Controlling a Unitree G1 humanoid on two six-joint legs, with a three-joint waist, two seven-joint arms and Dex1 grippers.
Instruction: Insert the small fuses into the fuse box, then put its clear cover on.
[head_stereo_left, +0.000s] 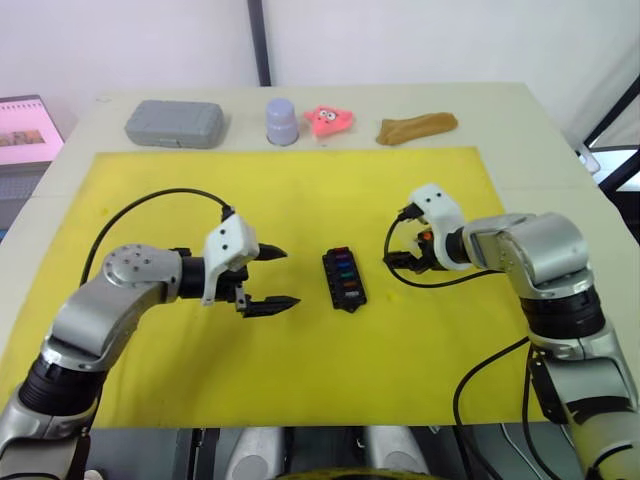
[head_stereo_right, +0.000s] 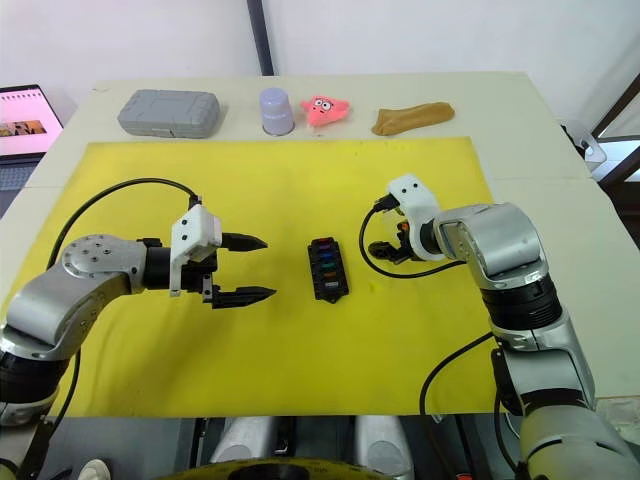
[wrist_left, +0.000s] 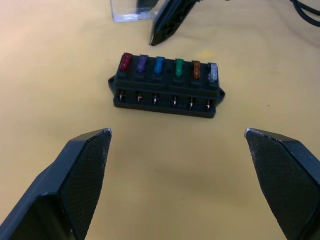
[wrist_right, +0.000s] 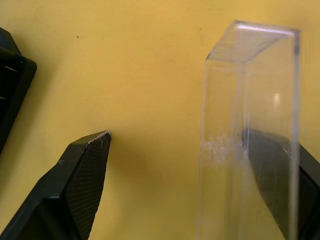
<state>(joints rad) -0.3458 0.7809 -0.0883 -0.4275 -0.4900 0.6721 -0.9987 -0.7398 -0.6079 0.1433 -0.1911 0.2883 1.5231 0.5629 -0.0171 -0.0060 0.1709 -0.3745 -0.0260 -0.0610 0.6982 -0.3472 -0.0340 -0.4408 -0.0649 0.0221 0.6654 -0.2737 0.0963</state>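
clear cover (wrist_right: 250, 130) hides right gripper (wrist_right: 197, 165) finger

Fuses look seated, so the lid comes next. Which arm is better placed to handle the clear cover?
The right. The clear cover stands at the right gripper, one finger seemingly inside it, jaws open. The left gripper hangs open, apart, on the fuse box's other side.

Fuse box (head_stereo_left: 343, 279) sits mid yellow mat (head_stereo_left: 300, 370), bare mat all round it. L of box: left gripper (head_stereo_left: 271, 278), fingers spread, open gap facing box, nothing between. R of box: right gripper (head_stereo_left: 397, 259) close by, clear cover (wrist_right: 250, 130) standing against one finger, strip of bare mat between. Far side of box: grey case (head_stereo_left: 174, 123), lavender cup (head_stereo_left: 282, 121), pink toy (head_stereo_left: 328, 119), brown cloth (head_stereo_left: 416, 126) on counter (head_stereo_left: 530, 150) edge, well apart.
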